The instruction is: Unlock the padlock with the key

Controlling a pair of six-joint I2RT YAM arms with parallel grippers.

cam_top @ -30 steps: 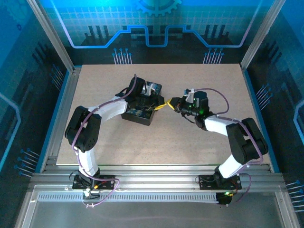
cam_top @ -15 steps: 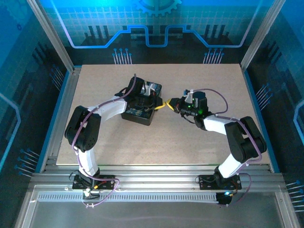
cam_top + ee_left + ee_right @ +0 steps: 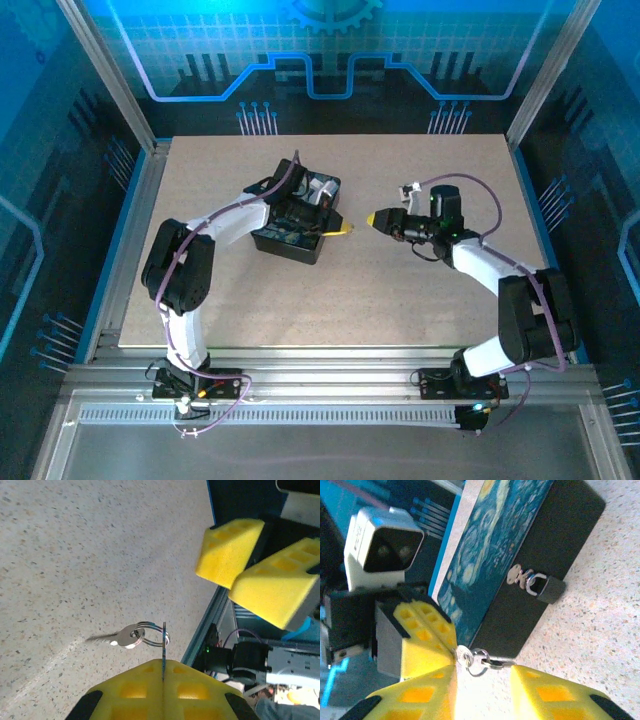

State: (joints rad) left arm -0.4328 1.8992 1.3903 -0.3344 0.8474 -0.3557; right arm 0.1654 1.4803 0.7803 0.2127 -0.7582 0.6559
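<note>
The left end effector is clamped tight on the key. A thin length of it stands out past the pads and its ring hangs free, a hold that, I judge, leaves the key's head exposed and its blade between the pads. It hovers at the right-hand edge of the box, where the padlock hangs by its shackle from the hasp on the dark front wall. To the right, the right end effector is part-open and empty, just apart from the key. Bare bench lies behind it — room to back away.
</note>
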